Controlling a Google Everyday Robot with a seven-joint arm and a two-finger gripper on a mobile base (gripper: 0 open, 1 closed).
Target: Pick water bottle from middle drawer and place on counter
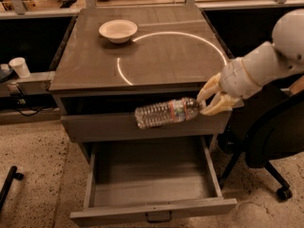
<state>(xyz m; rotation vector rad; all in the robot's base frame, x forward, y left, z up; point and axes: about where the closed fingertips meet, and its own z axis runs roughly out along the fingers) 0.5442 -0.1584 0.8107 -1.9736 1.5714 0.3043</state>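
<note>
The water bottle (166, 113) is clear and ribbed with a reddish label band. It hangs level in the air in front of the closed upper drawer front, above the open middle drawer (152, 184). My gripper (205, 101) is shut on the bottle's cap end, at its right. The white arm reaches in from the right. The middle drawer is pulled out and its grey inside is bare. The counter (156, 56) lies just above and behind the bottle, with a bright ring of light across it.
A white bowl (118, 31) sits on the counter's back left. A black office chair (270, 137) stands right of the cabinet, under the arm. A white cup (19, 66) sits on a ledge at left. A shelf runs behind the cabinet.
</note>
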